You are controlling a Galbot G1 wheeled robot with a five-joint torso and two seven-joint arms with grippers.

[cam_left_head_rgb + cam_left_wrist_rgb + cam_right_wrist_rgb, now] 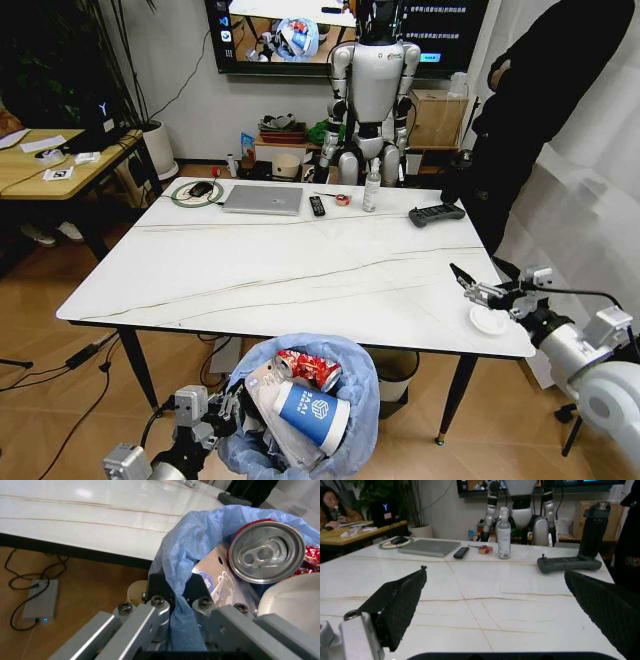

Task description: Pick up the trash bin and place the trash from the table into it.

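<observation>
The trash bin (pixel 300 410), lined with a crinkled light-blue bag, is held up just below the table's (pixel 300 270) front edge. In it lie a red can (pixel 310 368), a blue-white paper cup (pixel 312 415) and other trash. My left gripper (pixel 225 408) is shut on the bin's bagged rim; the left wrist view shows my left gripper (pixel 175 602) clamped on the blue bag (pixel 200 543) beside the can's top (pixel 265 553). A white lid (pixel 489 320) lies near the table's front right corner. My right gripper (pixel 480 275) hovers open just behind it, its black pads (pixel 400 603) wide apart over bare marble.
At the table's far side lie a laptop (pixel 262 199), a remote (pixel 317 205), a spray bottle (pixel 372 188), a black controller (pixel 436 213) and a coiled cable (pixel 196 192). Another robot (pixel 375 90) stands behind the table, a person in black (pixel 540 100) at its right, and a wooden desk (pixel 60 165) to the left.
</observation>
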